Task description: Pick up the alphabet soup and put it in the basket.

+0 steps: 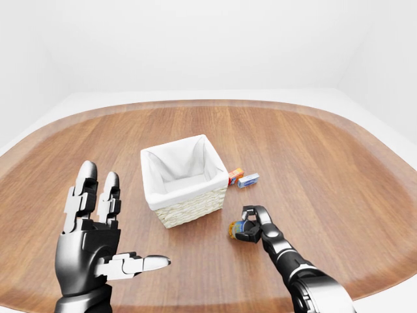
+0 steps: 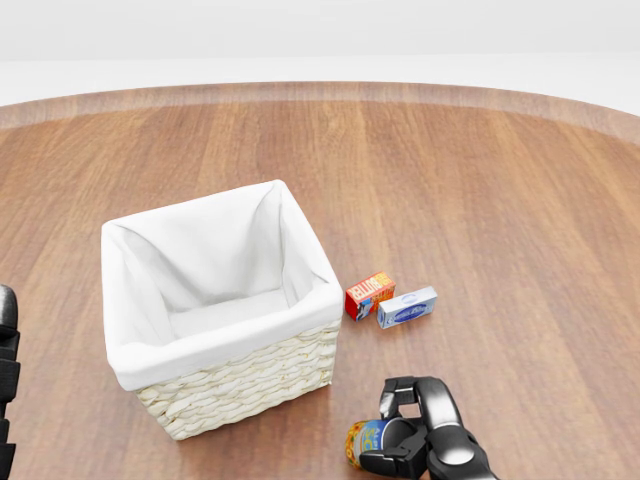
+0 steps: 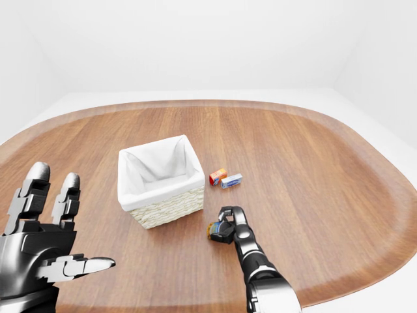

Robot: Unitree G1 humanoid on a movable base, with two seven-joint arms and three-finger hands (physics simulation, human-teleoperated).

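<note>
The alphabet soup (image 2: 367,440) was seen tipped on its side on the table (image 2: 500,200), clamped within the closed fingers of the right robot hand (image 2: 405,435), just below-right of the basket (image 2: 215,310) in the head view, while the left robot hand (image 1: 91,241) was held spread apart, well clear.

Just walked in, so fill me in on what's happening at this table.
The robot's right hand has its fingers closed round the alphabet soup can, which is tipped on its side on the wooden table, right of the lined basket. The basket holds nothing. The left hand is raised and open.
</note>
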